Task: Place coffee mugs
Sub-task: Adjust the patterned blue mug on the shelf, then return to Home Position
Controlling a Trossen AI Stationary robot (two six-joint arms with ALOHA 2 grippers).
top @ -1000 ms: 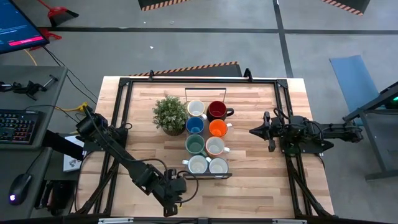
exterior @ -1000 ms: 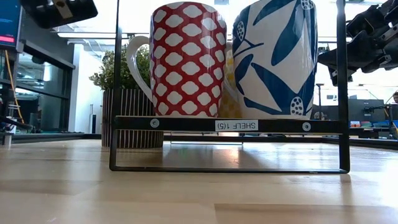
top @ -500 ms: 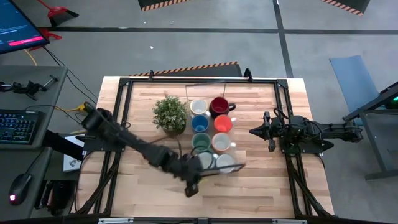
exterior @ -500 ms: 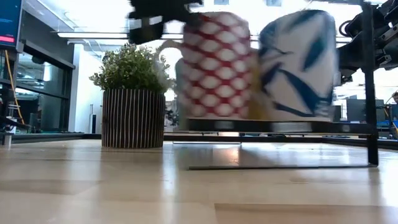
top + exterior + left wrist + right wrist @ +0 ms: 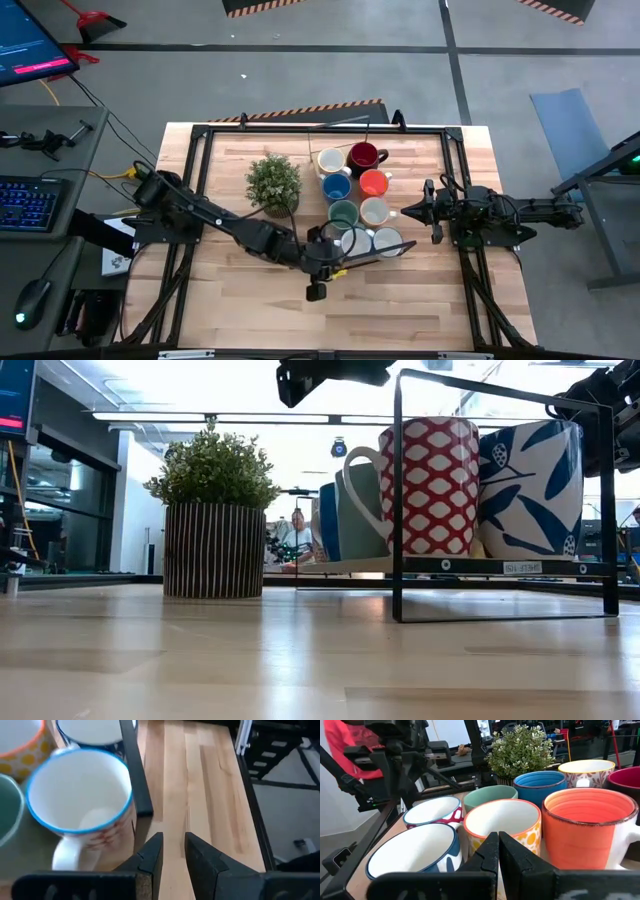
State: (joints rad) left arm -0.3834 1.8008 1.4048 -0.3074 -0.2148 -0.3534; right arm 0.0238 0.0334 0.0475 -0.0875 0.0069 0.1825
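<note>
High view: I have the left gripper (image 5: 322,262) at the rack's (image 5: 390,250) near end; eight coffee mugs (image 5: 358,198) sit paired on it.
Left wrist: fingers (image 5: 150,857) slightly parted, grasping nothing.
Right wrist: right gripper (image 5: 498,851) clenched empty, parked beside the mugs.

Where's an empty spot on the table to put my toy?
The front strip of the table is bare, and so is the patch behind the plant. The middle is crowded: the mugs fill their rack, with the left gripper beside it and the right gripper close by.
</note>
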